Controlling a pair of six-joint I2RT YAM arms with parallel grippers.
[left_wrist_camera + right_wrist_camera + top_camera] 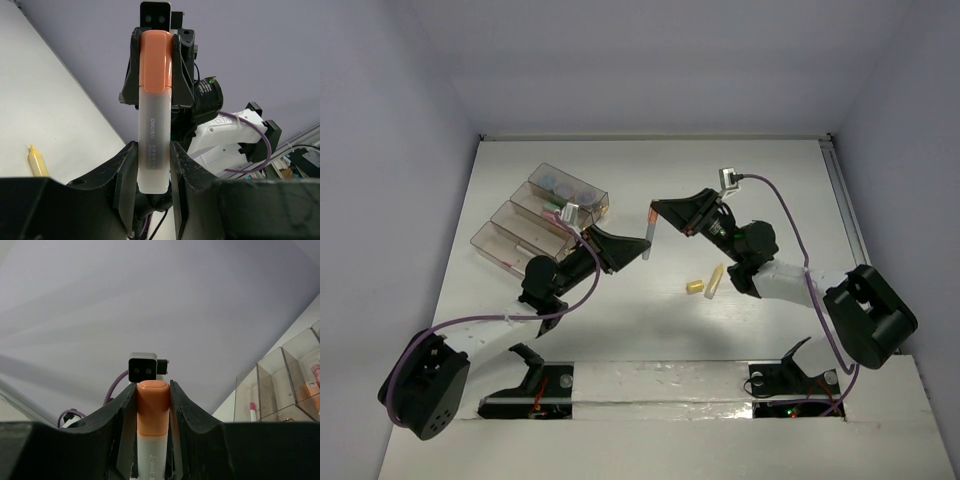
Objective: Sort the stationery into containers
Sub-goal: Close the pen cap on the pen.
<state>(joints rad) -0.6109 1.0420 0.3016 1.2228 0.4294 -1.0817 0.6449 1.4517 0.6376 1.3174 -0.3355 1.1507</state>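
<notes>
An orange-capped highlighter (649, 232) with a white body hangs in the air over the table's middle, held at both ends. My left gripper (640, 251) is shut on its white lower body (151, 165). My right gripper (658, 212) is shut on its orange cap (152, 407). The containers (486, 240) stand in a row at the back left; their clear walls (272, 385) show at the right in the right wrist view. A yellow stick and a short yellow cap lie on the table by the right arm.
The far container holds blue-grey discs (560, 183), and another holds a pink item (552, 213). A pink-tipped piece (253, 410) stands in one box. The yellow stick (36, 161) lies to the right below my left gripper. White walls enclose the table.
</notes>
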